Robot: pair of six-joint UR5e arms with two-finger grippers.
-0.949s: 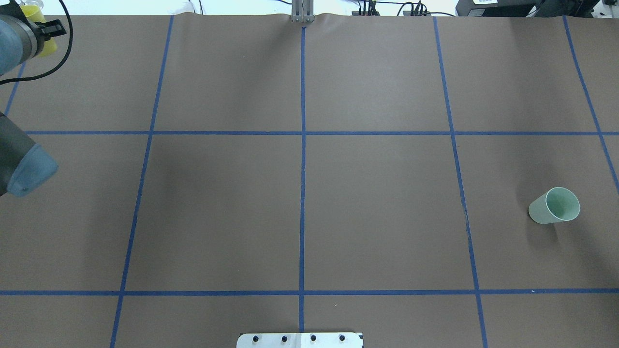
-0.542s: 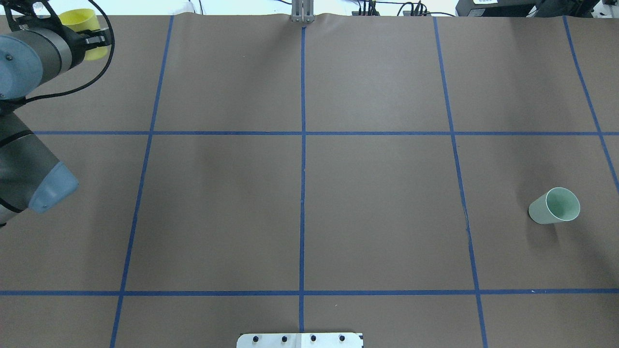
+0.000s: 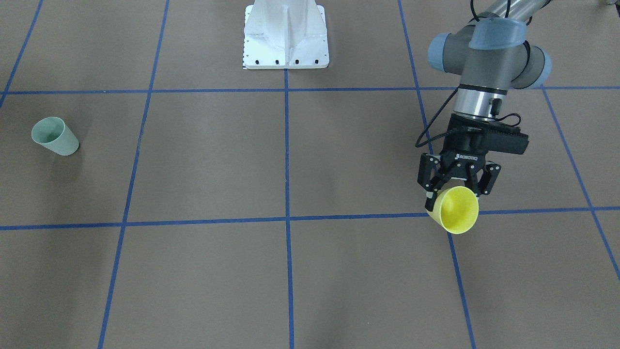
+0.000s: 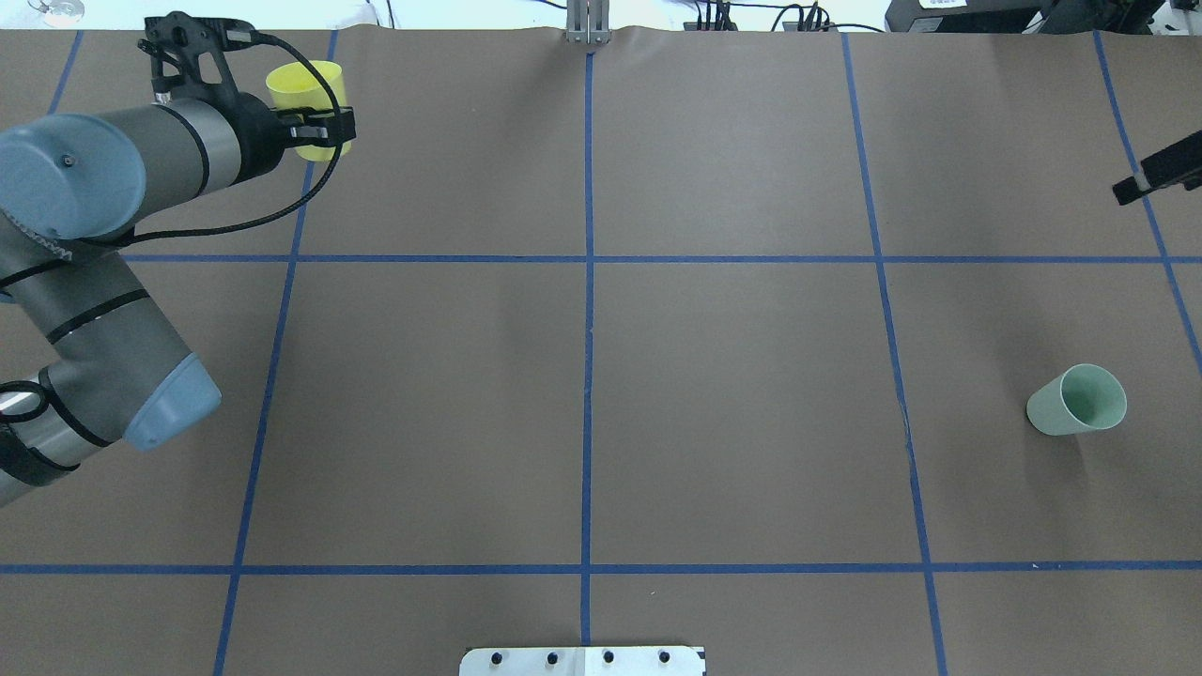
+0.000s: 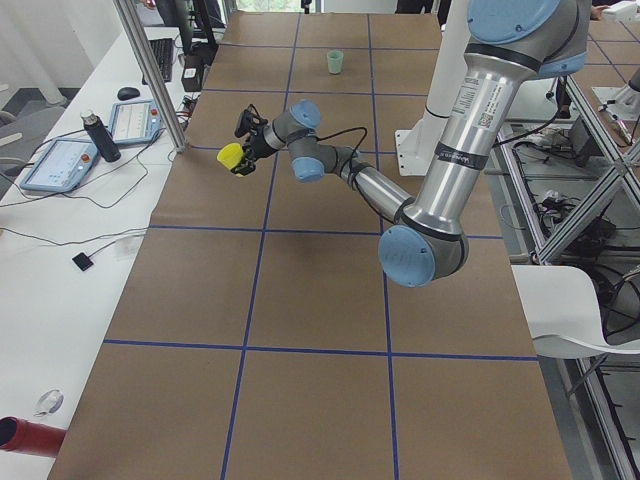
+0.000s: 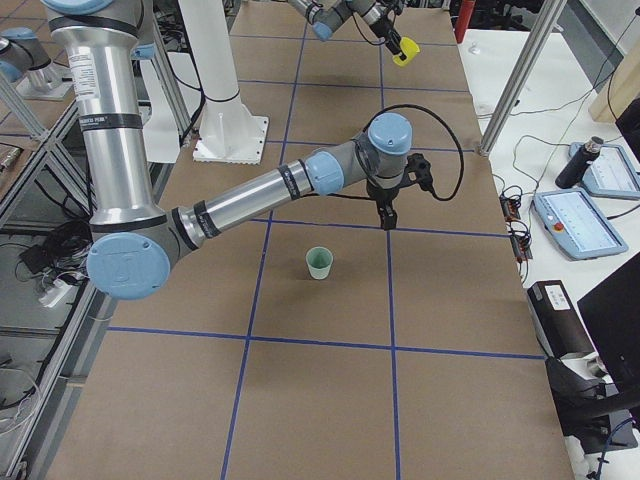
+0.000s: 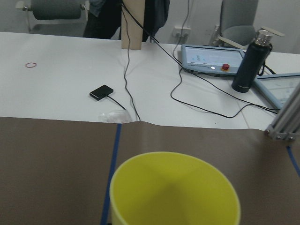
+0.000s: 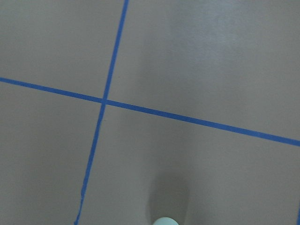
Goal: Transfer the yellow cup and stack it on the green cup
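Observation:
My left gripper (image 3: 456,193) is shut on the yellow cup (image 3: 456,210) and holds it above the table, tilted, its mouth facing away from the wrist. In the overhead view the yellow cup (image 4: 302,86) and left gripper (image 4: 317,133) are at the far left. The cup's rim fills the bottom of the left wrist view (image 7: 173,192). The green cup (image 4: 1078,401) stands upright at the right side of the table, at the left in the front view (image 3: 54,136). A black part of my right gripper (image 4: 1159,175) shows at the right edge, beyond the green cup; I cannot tell whether it is open.
The table is brown paper (image 4: 732,394) with a blue tape grid. The white robot base (image 3: 286,36) stands at the near middle edge. A side desk beyond the far edge holds tablets (image 7: 211,57), a dark bottle (image 7: 251,61) and cables.
My left arm has swung to the right into the overhead view, carrying the yellow cup with it. A black part of my right gripper has come in at the right edge. The green cup has not moved.

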